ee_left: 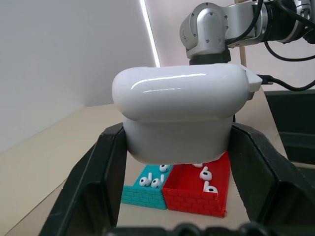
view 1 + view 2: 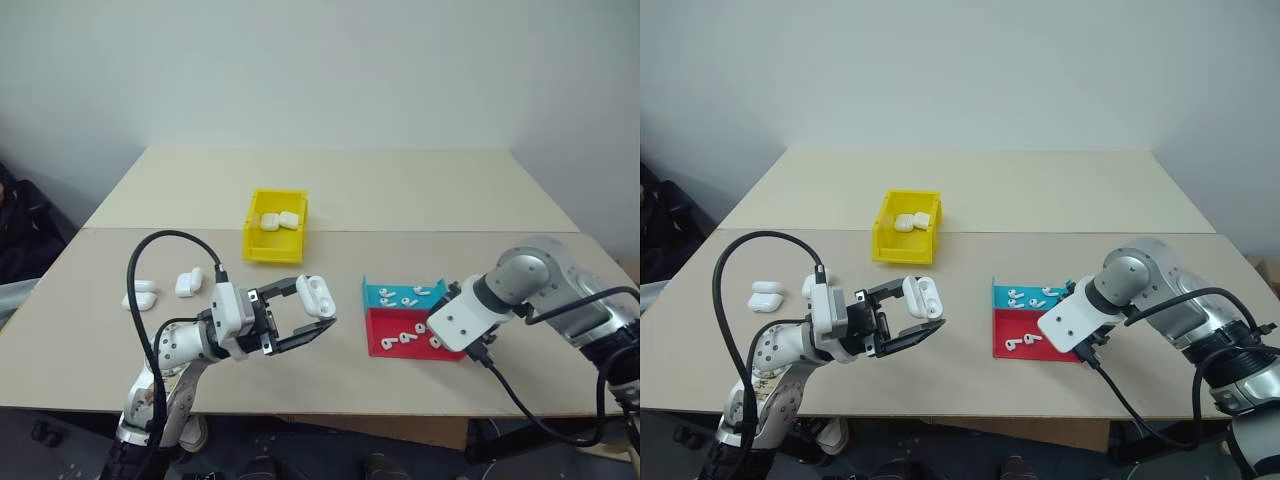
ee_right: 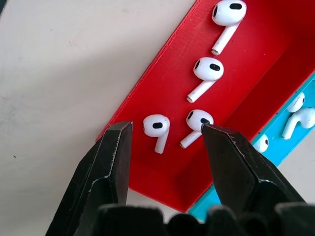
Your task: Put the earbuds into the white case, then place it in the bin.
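nearest our cameras are our own jaws. the left gripper [image 2: 310, 310] is clamped on the white case [image 1: 177, 118], lid flipped up, the case wedged between both fingers and lifted off the surface [image 2: 400, 200], held out toward the trays. the right gripper [image 3: 165, 135] points down into the red tray [image 3: 246, 73] with its jaws apart and nothing in them; one of the earbuds [image 3: 157, 129] lies between the fingers, and a second earbud [image 3: 196, 124] sits right against one fingertip. more earbuds lie farther up the red tray, beyond the jaws, and in the blue tray [image 2: 385, 292] beside it.

the yellow bin [image 2: 274, 226] stands well beyond the left jaws, already holding closed cases; spare cases [image 2: 188, 282] rest on the surface, outside the left arm.

our worry is the closing pinch: with two buds this close, the jaws could trap both or flick the second one out of the tray. the buds are glossy and tiny, so a grip on the stem may let one squirt free. the tray wall by the other finger could also block it.
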Controlling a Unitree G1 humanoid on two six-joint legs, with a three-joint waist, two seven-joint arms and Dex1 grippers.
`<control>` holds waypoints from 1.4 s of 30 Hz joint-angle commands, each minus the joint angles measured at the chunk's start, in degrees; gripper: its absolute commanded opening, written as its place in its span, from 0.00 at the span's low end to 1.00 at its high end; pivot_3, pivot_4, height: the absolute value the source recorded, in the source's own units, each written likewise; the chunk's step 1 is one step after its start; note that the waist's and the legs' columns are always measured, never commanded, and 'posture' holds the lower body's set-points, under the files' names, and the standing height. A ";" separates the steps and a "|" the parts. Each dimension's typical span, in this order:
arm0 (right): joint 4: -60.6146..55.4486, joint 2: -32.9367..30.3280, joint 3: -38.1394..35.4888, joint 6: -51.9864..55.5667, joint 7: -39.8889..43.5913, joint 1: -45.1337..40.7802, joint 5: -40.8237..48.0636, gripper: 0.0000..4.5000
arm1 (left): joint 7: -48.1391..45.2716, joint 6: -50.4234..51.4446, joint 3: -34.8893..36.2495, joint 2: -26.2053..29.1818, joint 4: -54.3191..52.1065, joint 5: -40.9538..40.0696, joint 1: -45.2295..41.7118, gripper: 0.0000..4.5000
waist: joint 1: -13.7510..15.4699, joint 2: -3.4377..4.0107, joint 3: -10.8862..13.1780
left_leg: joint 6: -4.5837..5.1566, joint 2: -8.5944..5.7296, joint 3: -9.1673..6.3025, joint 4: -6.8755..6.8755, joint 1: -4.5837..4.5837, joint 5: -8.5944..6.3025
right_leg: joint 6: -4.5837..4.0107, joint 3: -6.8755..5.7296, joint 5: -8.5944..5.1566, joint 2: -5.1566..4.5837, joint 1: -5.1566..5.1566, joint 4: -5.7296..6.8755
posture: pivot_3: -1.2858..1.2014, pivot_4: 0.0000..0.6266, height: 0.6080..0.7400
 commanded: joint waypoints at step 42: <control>9.77 4.67 3.42 -9.92 3.66 -4.93 -2.71 0.47 | 3.84 3.47 -0.39 5.90 -6.19 -0.59 1.69 0.62 | -0.01 0.00 0.00 | 0.00 0.00 0.00 -0.06 -0.01 0.00 | -0.06 -0.01 -0.04 0.00 -0.01 -0.06 | 0.52 0.24 1.00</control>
